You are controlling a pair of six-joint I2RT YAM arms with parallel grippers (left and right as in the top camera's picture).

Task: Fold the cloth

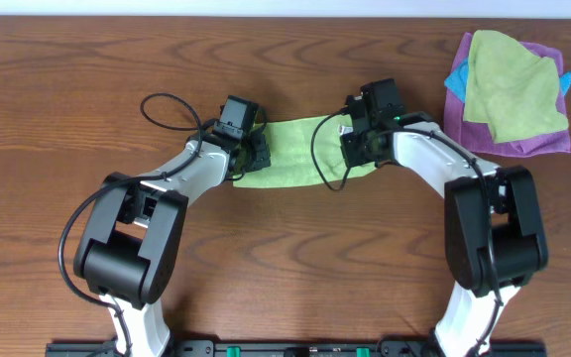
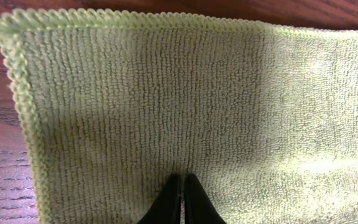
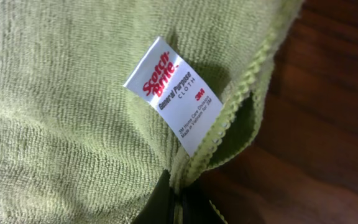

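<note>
So far: the cloth (image 1: pixel 290 154) is laid on the tabletop (image 1: pixel 67 59); fold judged unfinished
Right claw (image 3: pixel 178 194): clenched on the cloth
Left claw (image 2: pixel 183 185): clenched; grasp cannot be told

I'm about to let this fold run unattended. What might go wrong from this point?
1. The right gripper pinches only the hem of the cloth beside the tag; that thin bite may slip on lifting.
2. The left gripper is shut well in from the corner, so that corner may droop and skew the fold.
3. A black cable loops over the cloth and might drag it.
</note>
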